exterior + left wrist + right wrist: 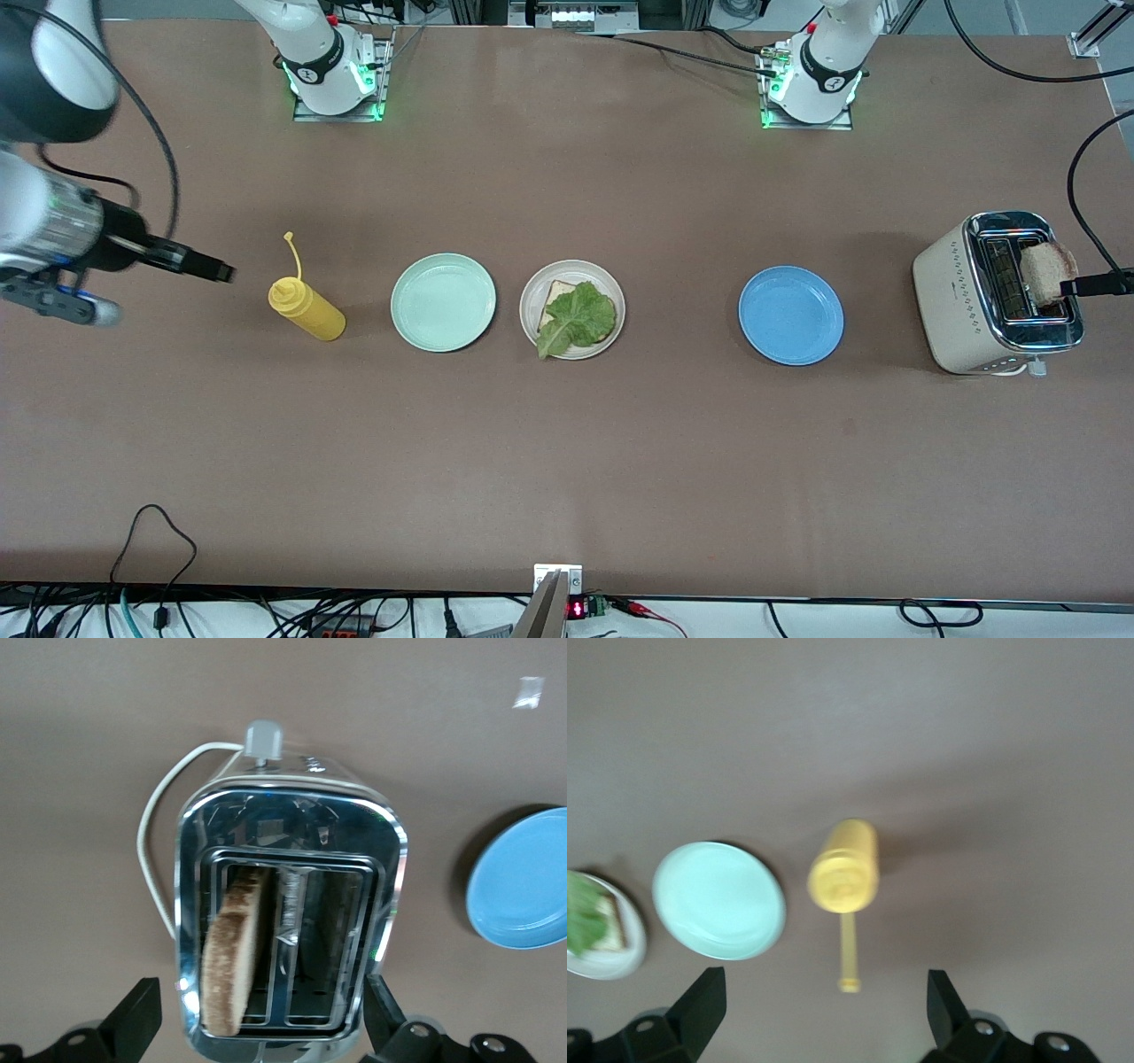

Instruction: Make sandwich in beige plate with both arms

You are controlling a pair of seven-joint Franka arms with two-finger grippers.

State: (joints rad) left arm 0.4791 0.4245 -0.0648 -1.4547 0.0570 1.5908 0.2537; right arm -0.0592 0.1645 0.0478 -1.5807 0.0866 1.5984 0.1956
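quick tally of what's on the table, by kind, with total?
Plates: 3 (mint plate, beige plate, blue plate)
Bread slices: 2 (slice on plate, slice in toaster)
Lettuce: 1
Mustard bottle: 1
Toaster: 1
Total: 8

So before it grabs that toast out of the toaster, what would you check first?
1. Left gripper open over the toaster: ok.
2. Toast slice standing up out of its slot, reachable: ok.
3. Beige plate already has bread and lettuce: ok.
4. Lettuce fully on the bread: not ok, it overhangs the plate rim.
5. Right gripper open, moving, to one side of the mustard bottle, away from the plate: ok.
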